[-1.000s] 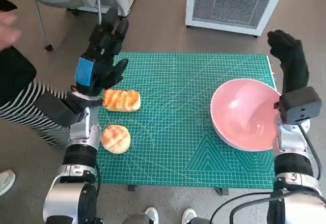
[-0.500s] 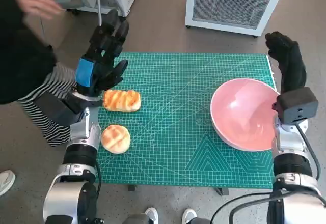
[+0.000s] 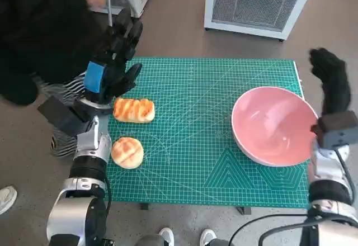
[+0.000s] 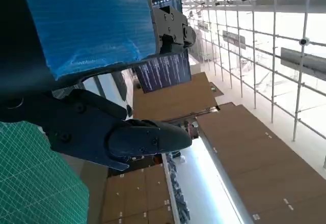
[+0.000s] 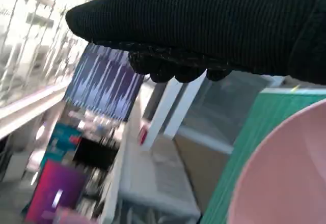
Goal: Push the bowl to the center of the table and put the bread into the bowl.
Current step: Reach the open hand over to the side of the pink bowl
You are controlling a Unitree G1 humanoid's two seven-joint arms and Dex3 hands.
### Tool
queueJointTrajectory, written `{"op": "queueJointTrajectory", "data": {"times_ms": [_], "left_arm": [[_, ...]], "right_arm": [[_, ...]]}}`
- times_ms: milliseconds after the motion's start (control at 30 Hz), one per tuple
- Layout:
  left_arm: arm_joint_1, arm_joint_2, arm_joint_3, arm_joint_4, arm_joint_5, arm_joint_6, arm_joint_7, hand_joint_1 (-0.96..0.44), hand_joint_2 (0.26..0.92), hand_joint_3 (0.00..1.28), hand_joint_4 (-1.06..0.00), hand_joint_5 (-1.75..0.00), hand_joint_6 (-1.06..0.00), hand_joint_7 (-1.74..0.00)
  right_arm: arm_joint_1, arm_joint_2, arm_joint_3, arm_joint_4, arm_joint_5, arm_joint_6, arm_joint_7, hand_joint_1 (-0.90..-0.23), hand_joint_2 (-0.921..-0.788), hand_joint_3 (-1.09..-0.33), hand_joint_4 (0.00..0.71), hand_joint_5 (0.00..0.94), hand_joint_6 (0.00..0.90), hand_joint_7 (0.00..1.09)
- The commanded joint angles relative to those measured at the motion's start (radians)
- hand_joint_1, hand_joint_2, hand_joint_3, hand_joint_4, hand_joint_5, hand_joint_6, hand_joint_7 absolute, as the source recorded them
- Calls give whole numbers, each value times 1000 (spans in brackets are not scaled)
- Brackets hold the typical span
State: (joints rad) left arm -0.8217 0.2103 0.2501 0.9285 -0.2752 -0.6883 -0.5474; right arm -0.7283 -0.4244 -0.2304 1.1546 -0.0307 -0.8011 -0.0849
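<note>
- A person in a black top and striped black-and-white garment (image 3: 39,39) leans in over the far left corner, beside the robot's left arm.
- The left hand (image 3: 112,61), black with blue tape across its back, is raised above the far left edge of the table; its fingers are spread and hold nothing. The left wrist view shows the same taped back (image 4: 86,25) with a black finger extended over the mat edge.
- The green gridded cutting mat (image 3: 190,123) covers the small table.
- The oblong, glazed golden bread roll (image 3: 133,110) lies on the mat just below the left hand, apart from it.
- The round, golden scored bun (image 3: 127,152) lies nearer the robot, close to the mat's left edge and just beside the left forearm.
- The wide, shallow pink bowl (image 3: 274,126) sits on the right half of the mat, its rim reaching the right edge; it holds nothing.
- The right hand (image 3: 331,81), in a black knitted glove, is raised off the right edge of the table, beside the bowl and apart from it; its fingers are extended and hold nothing.
- A white cabinet with a mesh front (image 3: 254,3) stands on the floor beyond the table.
</note>
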Motion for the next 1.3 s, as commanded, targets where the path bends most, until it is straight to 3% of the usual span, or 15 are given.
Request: {"op": "queueJointTrajectory", "data": {"times_ms": [33,200,633,767,1033,1300], "left_arm": [[-24,12,-1,10,1,7,-7,-539,921,282,-117,-2,-155,-22],[-25,11,1,8,-6,20,-15,-530,921,274,-125,-5,-156,-21],[-22,16,19,-2,-35,54,-48,-511,921,265,-124,-2,-157,-19],[-23,21,27,-4,-48,65,-66,-501,921,264,-119,-1,-157,-18],[-31,30,42,8,-64,70,-90,-477,921,258,-105,-3,-159,-17],[-39,37,58,31,-68,52,-110,-465,921,262,-109,-4,-180,-27]], "right_arm": [[43,6,-31,38,34,9,-14,-704,-921,-855,247,32,105,456],[53,10,-55,61,57,26,-12,-689,-921,-848,271,38,135,476],[81,1,-115,114,116,114,14,-721,-921,-812,301,35,177,489],[86,6,-137,128,142,144,35,-747,-921,-769,308,31,182,478],[88,41,-141,139,148,178,38,-789,-921,-716,322,25,195,452],[89,85,-146,150,158,206,57,-785,-921,-705,321,10,218,406]]}}
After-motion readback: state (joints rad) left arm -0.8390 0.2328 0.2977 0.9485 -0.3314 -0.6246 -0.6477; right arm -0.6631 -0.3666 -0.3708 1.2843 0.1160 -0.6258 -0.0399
